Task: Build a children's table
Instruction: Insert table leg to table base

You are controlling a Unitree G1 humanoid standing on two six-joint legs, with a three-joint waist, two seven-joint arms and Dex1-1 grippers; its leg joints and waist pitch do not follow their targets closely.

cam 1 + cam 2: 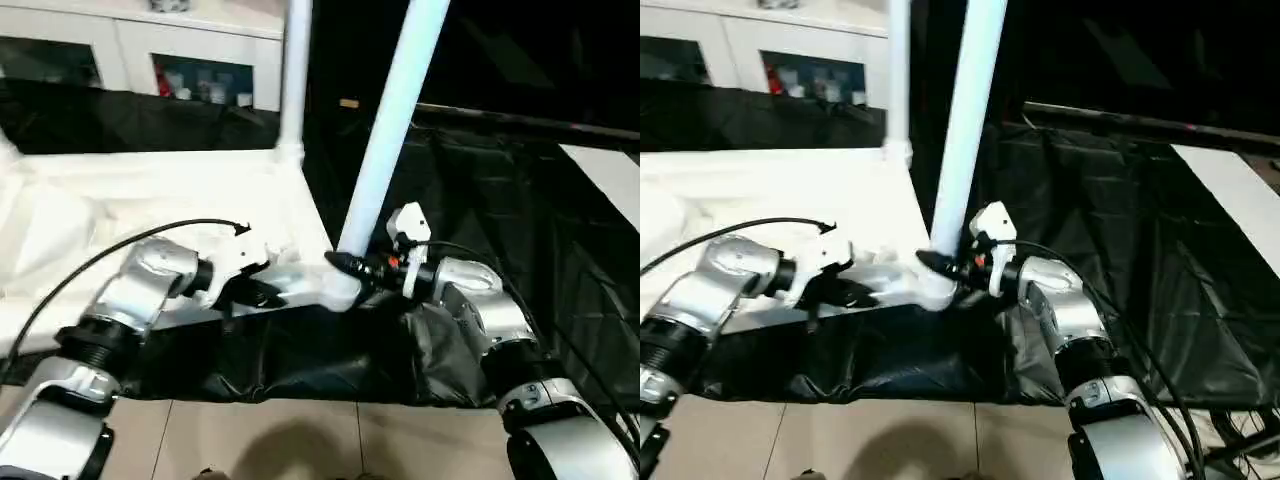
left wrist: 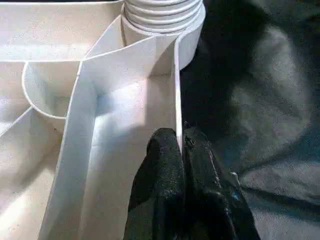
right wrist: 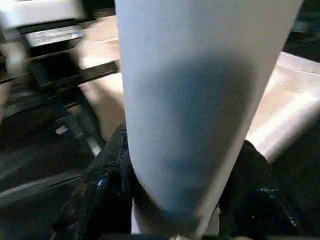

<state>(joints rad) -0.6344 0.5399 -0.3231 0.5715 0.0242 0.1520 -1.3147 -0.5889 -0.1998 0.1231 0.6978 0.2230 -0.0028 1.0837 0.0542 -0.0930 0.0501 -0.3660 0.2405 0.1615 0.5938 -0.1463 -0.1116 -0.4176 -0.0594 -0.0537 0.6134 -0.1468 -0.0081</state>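
Note:
The children's table top [image 1: 150, 200] lies upside down, ribs up, on the black-covered work table. One white leg [image 1: 293, 80] stands upright in its far right corner. A second leg [image 1: 390, 130] leans in the near right corner socket [image 1: 340, 290], and its threaded end [image 2: 162, 12] sits in that socket. My right gripper [image 1: 350, 265] is shut around this leg [image 3: 200, 100] just above the socket, a black finger [image 3: 105, 185] on each side. My left gripper [image 2: 181, 137] is shut on the thin near rim wall [image 2: 176, 90] of the top, left of the socket.
The black cloth of the work table [image 1: 480, 200] stretches to the right and hangs over the front edge. A white board [image 1: 610, 180] lies at the far right. White cabinets with glass doors [image 1: 200, 70] stand behind. Tiled floor [image 1: 300, 440] shows below.

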